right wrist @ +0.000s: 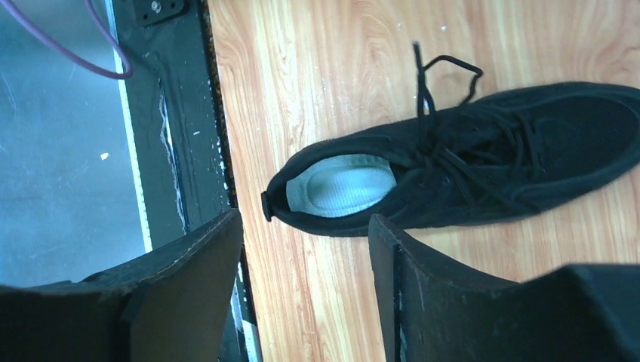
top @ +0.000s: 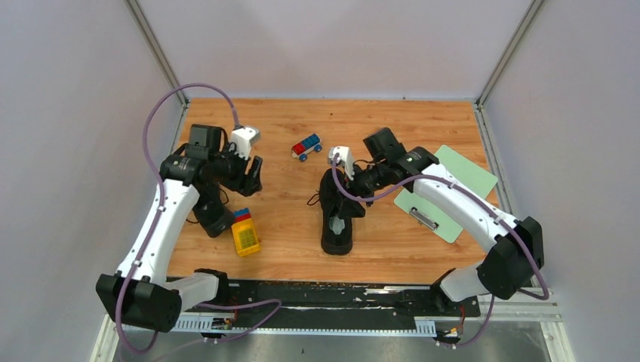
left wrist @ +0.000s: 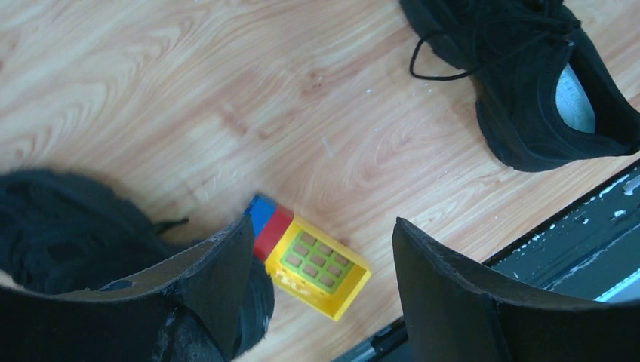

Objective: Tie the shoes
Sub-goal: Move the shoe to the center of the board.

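Observation:
Two black shoes lie on the wooden table. The right shoe (top: 337,220) lies mid-table, heel toward the near edge, pale insole showing. In the right wrist view (right wrist: 483,162) its loose laces (right wrist: 445,68) trail onto the wood. It also shows in the left wrist view (left wrist: 528,83). The left shoe (top: 213,216) lies partly under my left arm and shows in the left wrist view (left wrist: 60,226). My left gripper (top: 253,177) (left wrist: 321,253) is open and empty above the table beside it. My right gripper (top: 349,185) (right wrist: 304,222) is open and empty, hovering over the right shoe.
A yellow toy block with red and blue bricks (top: 245,235) (left wrist: 317,264) lies beside the left shoe. A small toy truck (top: 306,147) stands at the back middle. A green clipboard (top: 445,192) lies at the right. The black front rail (top: 332,298) runs along the near edge.

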### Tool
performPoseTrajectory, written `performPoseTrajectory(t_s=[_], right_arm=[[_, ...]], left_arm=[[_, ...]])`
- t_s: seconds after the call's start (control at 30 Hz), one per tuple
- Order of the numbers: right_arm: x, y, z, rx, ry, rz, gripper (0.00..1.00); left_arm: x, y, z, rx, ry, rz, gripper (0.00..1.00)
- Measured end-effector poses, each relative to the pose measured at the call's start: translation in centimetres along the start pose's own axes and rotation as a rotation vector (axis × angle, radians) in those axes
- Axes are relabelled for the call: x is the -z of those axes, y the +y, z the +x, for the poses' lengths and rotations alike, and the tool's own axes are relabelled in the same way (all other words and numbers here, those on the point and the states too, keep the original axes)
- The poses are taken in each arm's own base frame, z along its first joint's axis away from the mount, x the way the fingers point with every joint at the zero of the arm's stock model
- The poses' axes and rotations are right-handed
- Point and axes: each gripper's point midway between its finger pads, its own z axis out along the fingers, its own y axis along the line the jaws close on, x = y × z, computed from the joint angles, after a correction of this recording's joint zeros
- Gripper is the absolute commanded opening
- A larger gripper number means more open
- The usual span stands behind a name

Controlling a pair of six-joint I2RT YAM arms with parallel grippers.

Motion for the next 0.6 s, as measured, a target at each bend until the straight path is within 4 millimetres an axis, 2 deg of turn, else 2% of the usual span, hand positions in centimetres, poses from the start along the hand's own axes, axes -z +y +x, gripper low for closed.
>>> performPoseTrajectory(t_s=[0.13,0.23,0.37,0.43,0.53,0.57,0.6], right_arm=[[-2.3,0.9,0.6,0.056,0.089,-0.042,0.65],[-4.1,1.8,3.1,0.097,0.187,-0.06,0.66],[-5.3,3.3,6.3,0.155,0.296,-0.094,0.64],[-5.6,3.5,7.0,0.183,0.325,-0.1,0.53],[-5.9,2.7,7.1,0.222,0.332,-0.078,0.32],[-6.1,2.4,7.2,0.229,0.337,-0.07,0.22],[-6.4,2.0,7.2,0.231,0.346,-0.063,0.08]], left_arm=[[2.0,1.1,1.1,0.079,-0.021,-0.059,0.75],[3.6,0.9,1.8,0.104,-0.062,-0.078,0.75],[5.1,0.7,1.8,0.132,-0.126,-0.086,0.75],[5.6,0.8,1.8,0.146,-0.144,-0.089,0.75],[6.0,1.1,1.9,0.176,-0.166,-0.095,0.75],[6.1,1.2,1.9,0.183,-0.171,-0.1,0.75],[6.3,1.3,1.9,0.19,-0.179,-0.105,0.75]])
